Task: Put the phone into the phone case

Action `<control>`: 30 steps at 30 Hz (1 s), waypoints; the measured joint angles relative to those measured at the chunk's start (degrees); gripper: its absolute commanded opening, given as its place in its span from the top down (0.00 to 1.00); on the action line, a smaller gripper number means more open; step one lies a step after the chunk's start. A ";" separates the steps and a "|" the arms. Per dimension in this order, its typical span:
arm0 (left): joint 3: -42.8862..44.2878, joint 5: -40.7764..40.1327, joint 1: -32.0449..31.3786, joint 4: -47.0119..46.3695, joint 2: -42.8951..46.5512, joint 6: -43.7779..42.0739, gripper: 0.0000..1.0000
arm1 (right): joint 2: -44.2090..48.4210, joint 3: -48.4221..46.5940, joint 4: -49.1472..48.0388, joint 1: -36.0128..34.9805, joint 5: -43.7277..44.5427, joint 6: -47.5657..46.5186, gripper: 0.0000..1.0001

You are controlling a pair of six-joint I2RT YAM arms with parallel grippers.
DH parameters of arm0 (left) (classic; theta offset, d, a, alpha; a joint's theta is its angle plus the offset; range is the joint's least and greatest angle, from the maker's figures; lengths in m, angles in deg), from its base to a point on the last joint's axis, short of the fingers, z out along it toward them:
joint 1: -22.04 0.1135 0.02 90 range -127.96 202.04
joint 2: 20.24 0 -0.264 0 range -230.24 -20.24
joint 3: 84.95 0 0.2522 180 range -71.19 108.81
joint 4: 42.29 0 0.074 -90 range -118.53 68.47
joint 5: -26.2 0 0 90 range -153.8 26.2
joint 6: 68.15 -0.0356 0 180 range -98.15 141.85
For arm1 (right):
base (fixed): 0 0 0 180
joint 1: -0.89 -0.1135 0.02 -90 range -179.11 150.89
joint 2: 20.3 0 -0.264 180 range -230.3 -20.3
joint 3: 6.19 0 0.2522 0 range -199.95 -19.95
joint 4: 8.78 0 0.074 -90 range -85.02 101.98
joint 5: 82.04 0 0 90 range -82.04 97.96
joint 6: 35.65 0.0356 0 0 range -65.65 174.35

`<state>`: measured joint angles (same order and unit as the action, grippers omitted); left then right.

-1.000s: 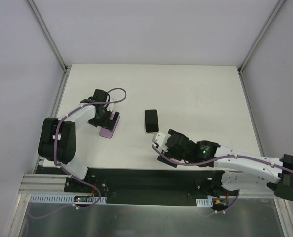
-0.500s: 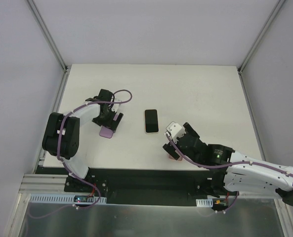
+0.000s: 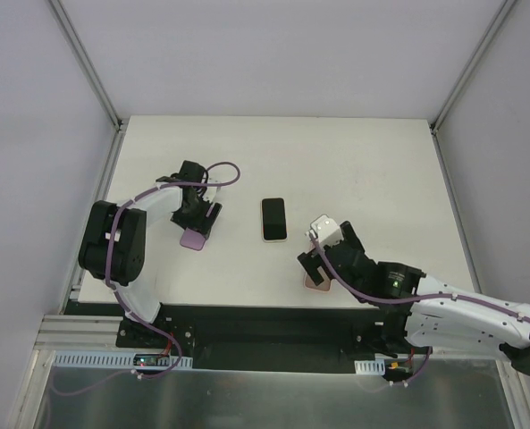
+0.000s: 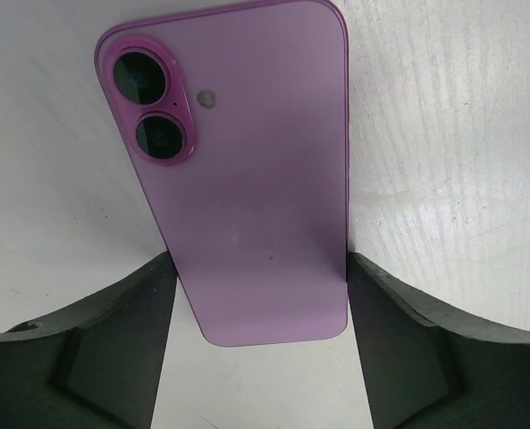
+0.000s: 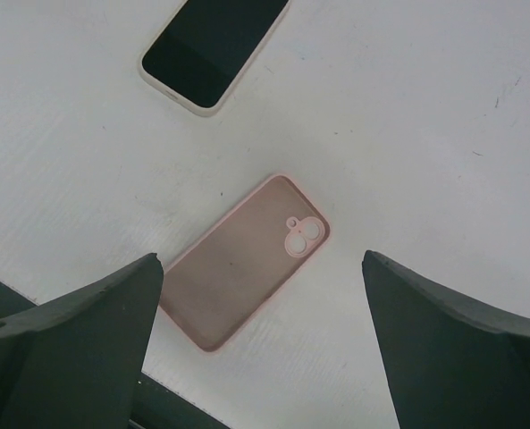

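Note:
A purple phone [image 4: 247,179] lies back up on the white table at the left, its lower tip [image 3: 191,239] showing under the arm. My left gripper [image 4: 260,259] [image 3: 198,217] straddles its near end, both fingers pressed against its long sides. An empty pink phone case [image 5: 247,268] [image 3: 315,282] lies inside up near the front edge. Above it hovers my right gripper [image 5: 263,261] [image 3: 321,262], wide open with nothing held. A second phone [image 3: 273,219] [image 5: 213,49], black screen up with a cream rim, lies mid-table between the arms.
The white table [image 3: 363,170] is bounded by grey walls with metal posts at the back corners. A black rail [image 3: 265,323] runs along the near edge, just in front of the pink case.
My right arm pulled back from beside the black-screened phone and now hovers over the pink case, which it had covered. The left jaws narrowed onto the purple phone's sides.

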<state>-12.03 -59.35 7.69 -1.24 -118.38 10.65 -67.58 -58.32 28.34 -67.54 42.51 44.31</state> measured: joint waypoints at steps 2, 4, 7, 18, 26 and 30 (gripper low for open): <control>0.02 0.37 0.02 0.00 0.00 0.17 0.39 | -0.07 1.25 -2.14 0.42 0.13 1.99 0.04; 0.04 1.11 0.04 -0.02 0.07 0.61 0.42 | -0.37 3.04 -4.50 1.25 -0.63 4.13 0.04; 0.04 4.39 0.04 -0.07 0.59 1.90 0.47 | -1.42 5.01 -7.43 3.78 -3.48 7.74 0.04; -1.92 20.06 -0.35 0.00 4.76 7.63 0.55 | -3.06 6.49 -19.96 13.31 -18.40 13.05 0.04; -4.92 30.95 -0.33 -2.64 11.37 12.31 0.57 | -2.08 12.74 -32.26 21.16 -33.97 14.53 0.02; -6.62 36.26 -0.33 -5.60 14.01 15.61 0.57 | -5.03 12.74 -37.99 22.40 -39.82 15.91 0.01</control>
<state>-18.65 -23.09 7.36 -6.84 -104.37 26.26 -72.61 -45.58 -9.65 -45.13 2.69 60.22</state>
